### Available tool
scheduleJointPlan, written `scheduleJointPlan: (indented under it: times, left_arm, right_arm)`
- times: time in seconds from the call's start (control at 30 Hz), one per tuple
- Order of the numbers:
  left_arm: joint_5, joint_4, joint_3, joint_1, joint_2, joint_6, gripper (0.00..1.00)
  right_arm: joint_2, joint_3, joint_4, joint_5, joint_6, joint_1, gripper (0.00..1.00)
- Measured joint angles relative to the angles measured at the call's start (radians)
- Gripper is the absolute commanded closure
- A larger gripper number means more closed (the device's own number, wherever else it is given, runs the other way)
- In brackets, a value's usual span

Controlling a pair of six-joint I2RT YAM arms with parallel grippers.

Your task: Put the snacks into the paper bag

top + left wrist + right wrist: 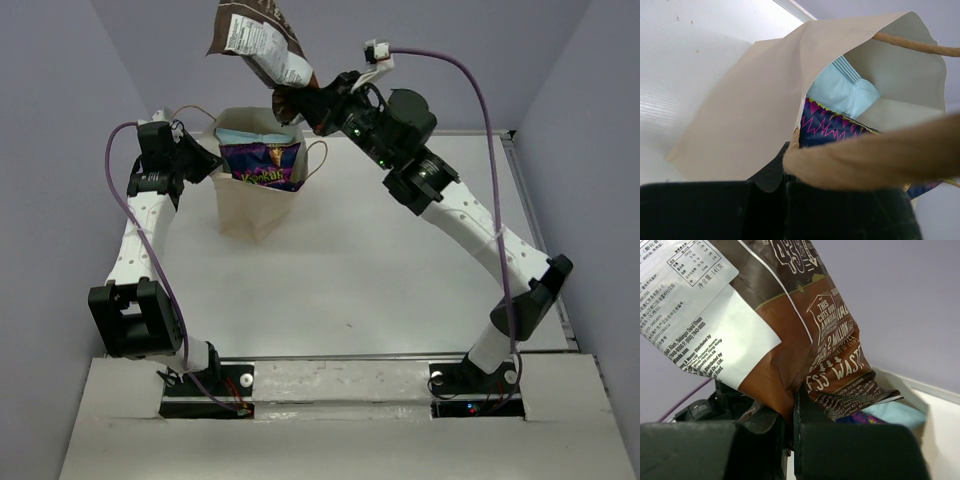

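Step in hand: carrying a packet over to the bag, drop not yet made. The right gripper (pixel 290 100) is clamped on the bottom corner of the dark brown crinkly foil snack packet (pixel 255 38), and the right wrist view shows both fingers squeezed tight on the foil. The packet sticks up and out at about 11 o'clock from that gripper, high in the air and clear of everything.

The tall cream-tan paper bag (pixel 250 210) stands upright on the white table (pixel 400 260), with its mouth at roughly 7 o'clock from the right gripper and lower. Two snacks are already inside, standing up past the rim: the purple-blue foil packet with yellow lettering (pixel 262 165) and, behind it, the light blue foil packet (pixel 245 135). No orange packet is visible, and I cannot tell if it lies deeper in the bag.

The left gripper (pixel 208 160) is at the bag's 9 o'clock rim. In the left wrist view its fingers look pinched on the rim by the brown cord handle (pixel 875 160), seemingly keeping the mouth open.

Next move, as I judge it: shift the packet toward 7 o'clock until it is over the opening, lower it, tip the loose end in, then release. The opening is crowded, so the packet could catch on the rim.
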Motion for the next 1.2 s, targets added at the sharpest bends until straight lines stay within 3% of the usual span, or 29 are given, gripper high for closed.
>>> scheduleJointPlan:
  times: [0.13,0.3,0.4,0.43,0.47,0.6,0.63,0.77,0.87,0.9,0.93,1.03,1.2]
  left_arm:
    - [-0.002,0.000,0.000,0.000,0.000,0.000,1.00]
    - [-0.001,0.000,0.000,0.001,0.000,0.000,1.00]
    - [0.000,0.000,0.000,0.004,0.000,-0.001,1.00]
    - [0.000,0.001,0.000,0.005,0.001,-0.002,1.00]
    - [0.000,0.001,0.000,0.006,0.002,-0.003,1.00]
    - [0.004,0.003,0.000,0.010,0.006,-0.011,1.00]
    - [0.006,0.005,0.000,0.011,0.007,-0.013,1.00]
    - [0.010,0.010,0.000,0.016,0.012,-0.016,1.00]
    - [0.013,0.016,0.000,0.018,0.014,-0.016,1.00]
    - [0.014,0.016,0.000,0.018,0.014,-0.016,1.00]
    - [0.014,0.016,0.000,0.018,0.014,-0.016,1.00]
    - [0.014,0.016,0.000,0.019,0.014,-0.016,1.00]
    - [0.015,0.016,0.000,0.019,0.014,-0.016,1.00]
  right_arm:
    - [0.126,0.000,0.082,-0.055,0.094,0.028,0.99]
    - [0.249,-0.028,0.048,-0.084,0.196,0.030,0.99]
    - [0.314,-0.009,-0.027,-0.091,0.218,0.034,0.82]
    - [0.335,0.010,-0.066,-0.090,0.216,0.035,0.70]
    - [0.351,0.033,-0.111,-0.086,0.213,0.038,0.63]
    - [0.368,0.099,-0.237,-0.064,0.176,0.055,0.45]
    - [0.368,0.123,-0.267,-0.055,0.164,0.055,0.30]
    - [0.380,0.248,-0.374,-0.045,0.109,0.061,0.24]
    - [0.410,0.407,-0.456,-0.079,0.037,0.063,0.30]
    - [0.414,0.440,-0.467,-0.085,0.023,0.064,0.39]
    - [0.413,0.470,-0.469,-0.089,0.004,0.065,0.59]
    - [0.382,0.474,-0.418,-0.096,-0.014,0.072,0.80]
    - [0.395,0.459,-0.296,-0.110,-0.017,0.083,0.84]
